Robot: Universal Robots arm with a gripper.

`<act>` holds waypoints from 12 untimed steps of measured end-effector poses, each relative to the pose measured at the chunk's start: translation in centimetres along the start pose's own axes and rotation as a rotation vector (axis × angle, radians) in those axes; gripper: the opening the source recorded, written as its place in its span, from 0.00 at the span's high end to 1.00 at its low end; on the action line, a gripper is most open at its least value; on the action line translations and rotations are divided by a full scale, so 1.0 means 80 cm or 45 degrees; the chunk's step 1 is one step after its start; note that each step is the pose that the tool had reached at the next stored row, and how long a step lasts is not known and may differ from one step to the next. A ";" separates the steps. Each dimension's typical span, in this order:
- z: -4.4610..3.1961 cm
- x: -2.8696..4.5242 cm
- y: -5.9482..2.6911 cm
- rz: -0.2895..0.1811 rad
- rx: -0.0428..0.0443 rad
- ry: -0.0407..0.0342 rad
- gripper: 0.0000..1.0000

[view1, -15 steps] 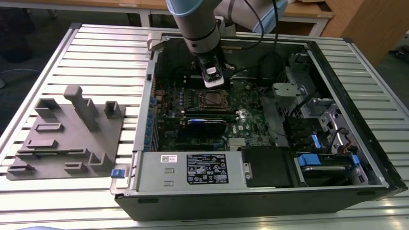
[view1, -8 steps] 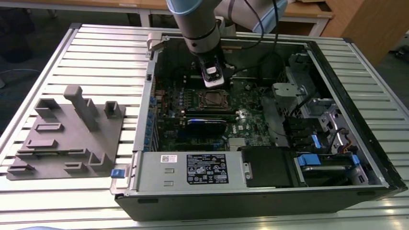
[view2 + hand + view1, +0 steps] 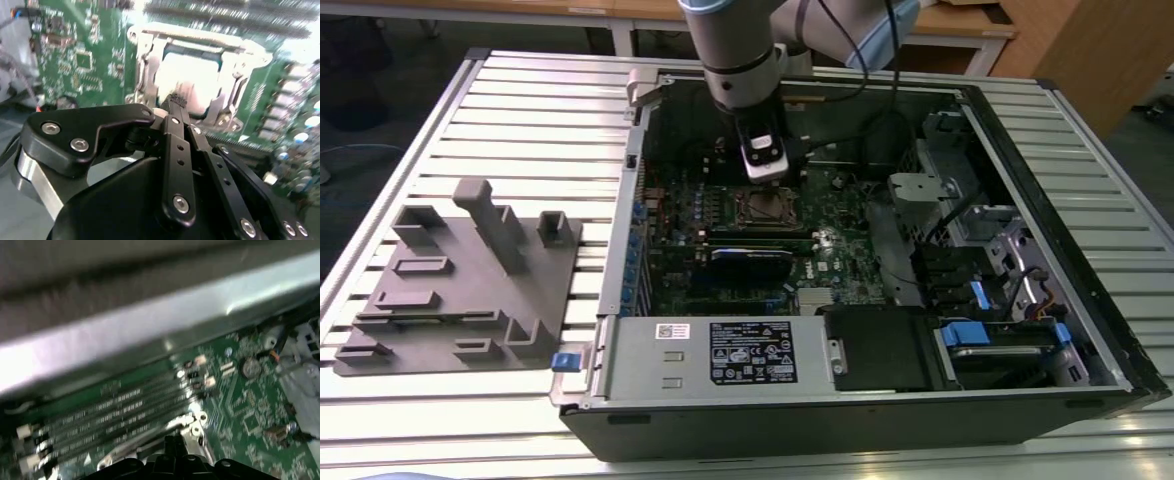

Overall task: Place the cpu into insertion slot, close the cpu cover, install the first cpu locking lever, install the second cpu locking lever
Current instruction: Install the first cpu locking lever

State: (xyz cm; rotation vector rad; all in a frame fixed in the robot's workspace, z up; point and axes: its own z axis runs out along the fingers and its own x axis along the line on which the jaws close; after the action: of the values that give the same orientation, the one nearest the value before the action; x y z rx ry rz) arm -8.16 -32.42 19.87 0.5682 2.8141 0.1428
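The cpu [image 3: 189,75] lies in the insertion slot [image 3: 759,207] on the green board, its pale silvery top showing through the window of the cpu cover [image 3: 148,55]. The cover lies flat over the chip. My gripper [image 3: 175,100] hangs just above the slot's far edge with its black fingers pressed together and nothing between them. In the exterior view the gripper [image 3: 767,176] stands over the far edge of the slot, inside the open computer case. In the first wrist view the gripper [image 3: 173,441] points at a shiny corner of the cover [image 3: 192,423].
A grey fixture block [image 3: 467,270] sits on the slatted table at the exterior view's left. Inside the case are a blue-edged card [image 3: 754,255], long memory slots [image 3: 105,412], a power supply [image 3: 734,352] and drive bays [image 3: 987,300]. The case wall [image 3: 130,330] runs close by.
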 end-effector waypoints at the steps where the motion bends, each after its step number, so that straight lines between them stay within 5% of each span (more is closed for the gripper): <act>1: 0.0001 0.0000 0.000 -0.007 0.026 0.0005 0.89; 4: 0.0000 0.0000 0.000 -0.023 0.093 -0.0018 0.89; 12: -0.0035 -0.0009 0.001 -0.025 0.101 -0.0009 0.89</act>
State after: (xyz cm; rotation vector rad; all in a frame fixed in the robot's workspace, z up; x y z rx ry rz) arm -8.16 -32.42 20.16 0.5575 2.8342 0.0272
